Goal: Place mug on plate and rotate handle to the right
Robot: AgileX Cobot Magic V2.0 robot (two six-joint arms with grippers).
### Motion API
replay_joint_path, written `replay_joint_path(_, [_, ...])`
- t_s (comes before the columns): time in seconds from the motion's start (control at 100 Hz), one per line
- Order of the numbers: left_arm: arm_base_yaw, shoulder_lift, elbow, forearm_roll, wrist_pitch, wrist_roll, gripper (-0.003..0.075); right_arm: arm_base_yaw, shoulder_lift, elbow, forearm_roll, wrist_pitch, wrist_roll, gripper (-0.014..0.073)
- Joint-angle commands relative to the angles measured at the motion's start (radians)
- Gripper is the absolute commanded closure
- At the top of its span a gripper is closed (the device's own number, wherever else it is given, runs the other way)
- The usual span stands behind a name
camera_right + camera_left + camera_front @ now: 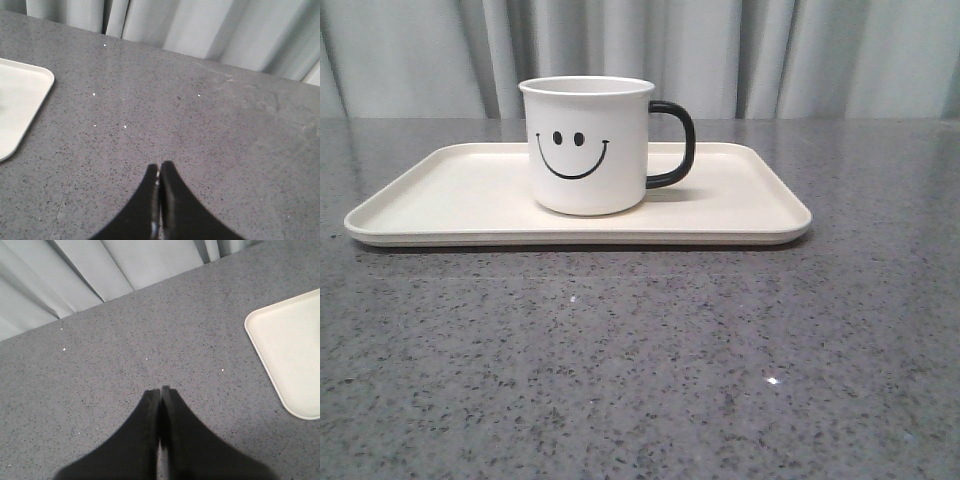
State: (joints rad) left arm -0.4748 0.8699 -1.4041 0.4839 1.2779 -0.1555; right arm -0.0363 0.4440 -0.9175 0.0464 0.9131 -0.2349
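Mug [588, 145] stands upright on the plate [740, 205], smiley facing front, handle [675, 145] pointing right. Both grippers hang over bare grey table [640, 380] beside the plate, left gripper [161, 392] and right gripper [160, 167] each with fingers pressed together, holding nothing.

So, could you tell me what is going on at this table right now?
Nothing is being handled at the moment. The mug stands upright on the plate, its handle pointing to the right in the front view. The left gripper and the right gripper both have their fingers closed, empty, over the bare grey table on either side of the plate.
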Motion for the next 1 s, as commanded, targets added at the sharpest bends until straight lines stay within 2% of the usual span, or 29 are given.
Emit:
replay_joint_path(0.0, [-0.004, -0.005, -0.020, 0.026, -0.105, -0.009, 0.0740, -0.006, 0.008, -0.022, -0.009, -0.066, -0.002, 0.0706])
replay_joint_path(0.1, [0.036, -0.048, 0.014, 0.010, -0.289, -0.009, 0.0740, -0.006, 0.008, -0.022, -0.009, -0.066, -0.002, 0.0706])
replay_joint_path(0.24, [0.138, -0.176, 0.168, -0.074, -0.556, -0.009, 0.0740, -0.006, 0.008, -0.022, -0.009, -0.066, -0.002, 0.0706])
replay_joint_path(0.33, [0.215, -0.297, 0.353, -0.167, -0.764, -0.009, 0.0740, -0.006, 0.008, -0.022, -0.009, -0.064, -0.002, 0.0706])
replay_joint_path(0.54, [0.309, -0.557, 0.820, -0.215, -1.192, -0.009, 0.0740, -0.006, 0.008, -0.022, -0.009, -0.064, -0.002, 0.0706])
replay_joint_path(0.77, [0.359, -0.760, 1.178, -0.349, -1.346, -0.009, 0.0740, -0.006, 0.008, -0.022, -0.009, -0.064, -0.002, 0.0706])
replay_joint_path(0.99, [0.361, -0.840, 1.339, -0.366, -1.410, -0.009, 0.0740, -0.006, 0.008, -0.022, -0.009, -0.064, -0.002, 0.0706])
